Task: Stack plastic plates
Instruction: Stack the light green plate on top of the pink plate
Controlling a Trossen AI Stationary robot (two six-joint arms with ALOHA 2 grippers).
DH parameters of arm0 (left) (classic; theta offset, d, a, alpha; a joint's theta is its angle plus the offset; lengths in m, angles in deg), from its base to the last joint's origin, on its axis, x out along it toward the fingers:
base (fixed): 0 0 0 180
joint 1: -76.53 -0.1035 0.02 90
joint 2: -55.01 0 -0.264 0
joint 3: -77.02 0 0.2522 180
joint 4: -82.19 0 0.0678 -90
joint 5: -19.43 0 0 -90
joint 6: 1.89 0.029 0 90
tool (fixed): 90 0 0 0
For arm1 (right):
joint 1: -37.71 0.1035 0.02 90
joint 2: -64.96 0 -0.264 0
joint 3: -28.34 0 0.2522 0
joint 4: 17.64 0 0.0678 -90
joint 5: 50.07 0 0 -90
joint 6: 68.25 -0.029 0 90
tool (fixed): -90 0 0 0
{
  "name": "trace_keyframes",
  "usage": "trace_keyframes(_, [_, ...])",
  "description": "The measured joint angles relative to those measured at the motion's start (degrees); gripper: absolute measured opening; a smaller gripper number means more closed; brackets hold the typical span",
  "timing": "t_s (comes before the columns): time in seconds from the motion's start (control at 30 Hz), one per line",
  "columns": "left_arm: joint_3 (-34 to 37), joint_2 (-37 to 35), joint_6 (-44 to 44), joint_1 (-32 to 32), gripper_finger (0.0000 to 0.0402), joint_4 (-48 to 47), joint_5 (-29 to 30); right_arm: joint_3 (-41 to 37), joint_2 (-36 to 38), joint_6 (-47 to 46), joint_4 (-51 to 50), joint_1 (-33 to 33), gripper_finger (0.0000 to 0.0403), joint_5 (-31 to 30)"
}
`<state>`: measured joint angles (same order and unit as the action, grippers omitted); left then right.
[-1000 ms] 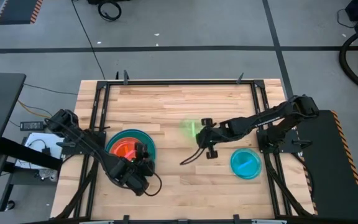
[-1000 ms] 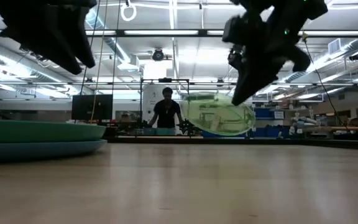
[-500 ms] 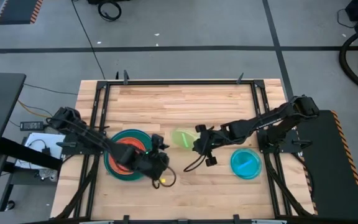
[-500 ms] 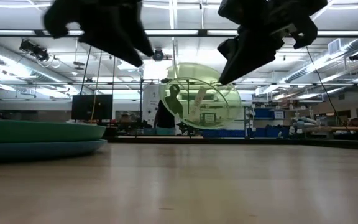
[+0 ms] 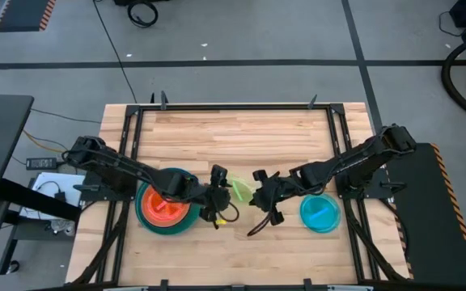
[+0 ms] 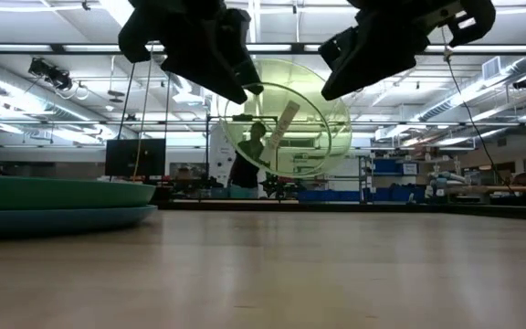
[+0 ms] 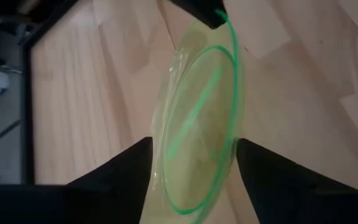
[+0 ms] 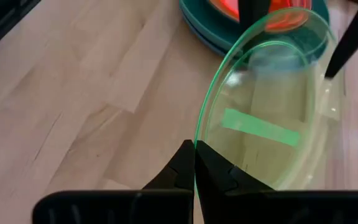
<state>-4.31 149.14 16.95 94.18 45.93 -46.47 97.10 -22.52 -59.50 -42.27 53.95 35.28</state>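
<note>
A small translucent green plate (image 5: 241, 190) is held in the air between the two grippers, standing nearly on edge (image 6: 286, 119). My right gripper (image 5: 256, 192) is shut on it. My left gripper (image 5: 223, 194) is open, with a finger on either side of the plate's opposite part (image 7: 194, 152). A stack of plates (image 5: 167, 208) sits near the table's left side: a large blue and a teal one with an orange one on top. A cyan plate (image 5: 320, 212) lies flat on the right. My right gripper pinches the green plate's rim (image 8: 199, 134) between its two fingers, slanting down from the table's right. The plate is lifted clear and stands tilted on edge. My left gripper's fingers (image 7: 143, 158) flank the plate's far side; I cannot tell whether they touch it.
Bare wooden table top (image 5: 233, 137) stretches toward the far edge. A black metal frame (image 5: 128, 121) runs along the table's sides. The stack's rim (image 8: 197, 25) lies just beyond the held plate. A person stands in the room behind the table (image 6: 245, 160).
My right gripper has carried the green plate toward the table's near edge and slightly left, and the plate has tipped more upright. My left gripper has left the stack and moved right, toward the plate, until its open fingers straddle it.
</note>
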Motion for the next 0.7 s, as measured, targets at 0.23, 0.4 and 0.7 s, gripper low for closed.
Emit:
trace_keyframes(0.23, [0.0, 0.0, 5.6, -0.7, 0.0185, 0.0, -1.5, 0.0, 0.0, -1.1, 1.5, 0.9, 0.0011, -1.7])
trace_keyframes(0.4, [0.0, 0.0, 8.9, 0.0, 0.0142, 0.0, -1.5, 0.0, 0.0, -2.8, 1.6, 0.9, 0.0011, -2.1])
trace_keyframes(0.7, [0.0, 0.0, 9.0, 0.0, 0.0084, 0.0, -1.5, 0.0, 0.0, -2.8, 3.7, 1.0, 0.0012, -1.4])
